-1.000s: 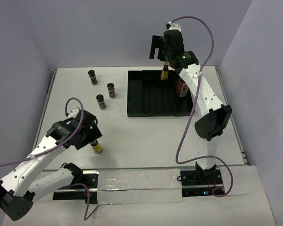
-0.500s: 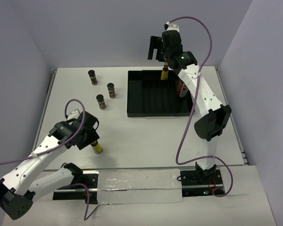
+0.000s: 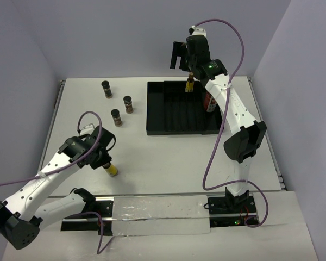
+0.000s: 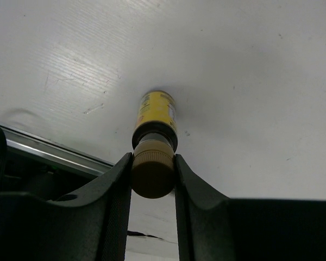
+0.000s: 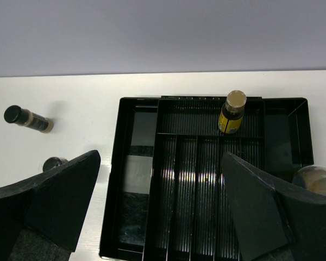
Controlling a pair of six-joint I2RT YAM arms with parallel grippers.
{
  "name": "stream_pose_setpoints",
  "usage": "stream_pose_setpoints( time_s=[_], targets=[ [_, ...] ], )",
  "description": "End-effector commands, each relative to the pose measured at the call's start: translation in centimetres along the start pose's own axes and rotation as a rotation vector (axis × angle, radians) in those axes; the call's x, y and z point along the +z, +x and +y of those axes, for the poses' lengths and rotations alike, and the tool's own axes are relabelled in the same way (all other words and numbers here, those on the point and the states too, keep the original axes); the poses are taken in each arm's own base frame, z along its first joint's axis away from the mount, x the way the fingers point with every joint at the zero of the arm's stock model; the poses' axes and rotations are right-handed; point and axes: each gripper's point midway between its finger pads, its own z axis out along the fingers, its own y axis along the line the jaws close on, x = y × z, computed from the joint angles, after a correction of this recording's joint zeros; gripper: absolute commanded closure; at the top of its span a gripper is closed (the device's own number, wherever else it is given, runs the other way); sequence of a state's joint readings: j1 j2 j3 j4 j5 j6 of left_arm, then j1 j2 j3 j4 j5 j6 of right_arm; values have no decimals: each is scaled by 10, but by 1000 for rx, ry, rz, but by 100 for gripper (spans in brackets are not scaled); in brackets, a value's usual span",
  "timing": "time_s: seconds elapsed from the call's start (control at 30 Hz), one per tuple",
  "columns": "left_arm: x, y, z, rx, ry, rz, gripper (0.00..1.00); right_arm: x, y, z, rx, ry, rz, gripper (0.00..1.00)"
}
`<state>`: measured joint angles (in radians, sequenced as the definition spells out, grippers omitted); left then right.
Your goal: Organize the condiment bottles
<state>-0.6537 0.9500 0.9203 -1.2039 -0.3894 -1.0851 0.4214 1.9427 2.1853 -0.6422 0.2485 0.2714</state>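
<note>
A yellow condiment bottle stands on the white table near the front left. My left gripper is shut on it, both fingers pressed against its tan cap above the yellow body. My right gripper hangs open and empty high above the back of the black ribbed tray. In the tray stand a second yellow bottle at the back and a reddish bottle at the right. Three short dark brown bottles stand on the table left of the tray.
In the right wrist view the tray's left wall and its long ribbed compartments lie below the open right gripper, with the yellow bottle in the back compartment. A metal rail runs along the near table edge.
My left gripper's jaws have closed onto the yellow bottle's cap. The right gripper stays open above the tray.
</note>
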Motion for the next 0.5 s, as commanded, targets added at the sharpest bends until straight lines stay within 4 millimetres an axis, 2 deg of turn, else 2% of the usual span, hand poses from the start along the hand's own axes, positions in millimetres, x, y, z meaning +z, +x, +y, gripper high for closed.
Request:
stream_pose_setpoints(
  time_s=[0.0,0.07,0.17,0.33,0.4,0.47],
  targets=[
    [-24,-33,-19,76,48,-79,90,-19,-18,8,8,-26,-48,0],
    [-33,-47,-35,83,86,-106,90,-22,-20,6,8,-21,-53,0],
    [-37,-66,-57,114,99,-137,90,-27,-22,5,10,-18,-60,0],
    [-29,-97,-106,178,113,-184,90,-37,-21,-1,9,-3,-60,0],
    [-20,-108,-128,209,117,-207,90,-40,-20,-5,8,12,-59,0],
    [-23,-123,-145,218,134,-244,90,-45,-17,-9,7,21,-57,0]
  ],
)
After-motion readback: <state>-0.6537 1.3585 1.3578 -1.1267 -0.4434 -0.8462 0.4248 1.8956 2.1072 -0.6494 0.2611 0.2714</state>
